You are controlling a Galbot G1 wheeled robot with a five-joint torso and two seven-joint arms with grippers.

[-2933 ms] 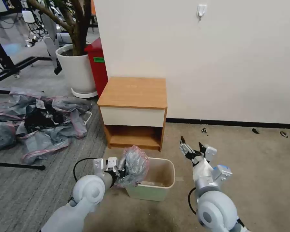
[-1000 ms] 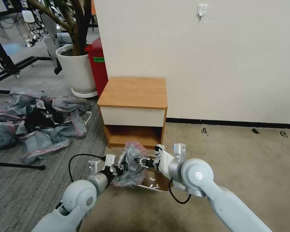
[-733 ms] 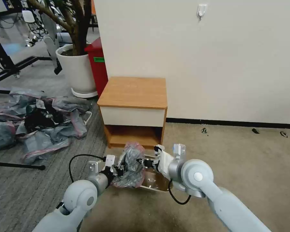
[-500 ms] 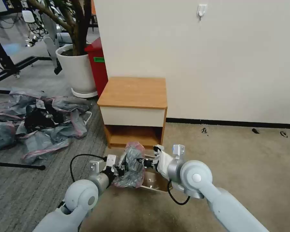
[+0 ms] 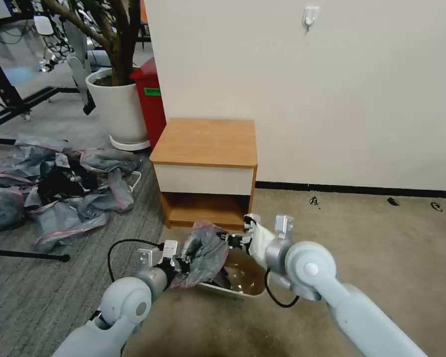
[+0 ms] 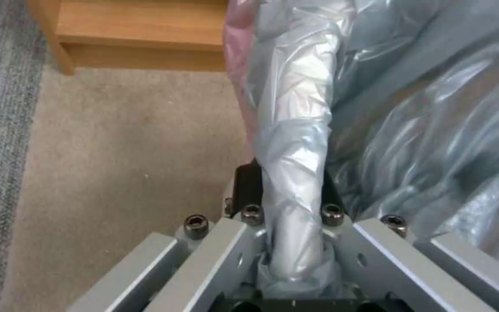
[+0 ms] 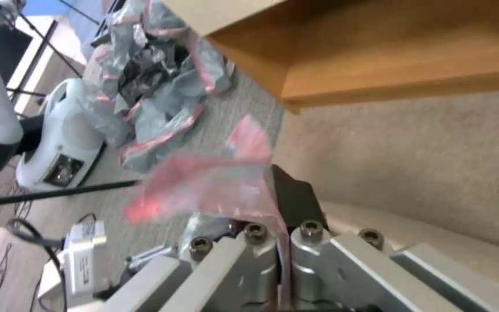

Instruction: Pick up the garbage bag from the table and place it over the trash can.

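The garbage bag, crinkly grey plastic with a pink band, hangs stretched between both grippers just above the trash can. The cream can lies tipped on the carpet in front of the table, its brown inside facing me. My left gripper is shut on a bunched grey fold of the bag, seen close between its fingers. My right gripper is shut on the bag's pink edge, which runs down between its fingers. The bag and arms hide the can's left side.
A heap of similar grey-and-pink bags lies on the striped carpet to the left, with a black pole on the floor. A white plant pot and a tall red bin stand behind the table by the wall.
My right arm swung in from the right, closed on the bag's pink edge and has pulled it up towards the table, spreading the bag. The can has tipped over beneath it.
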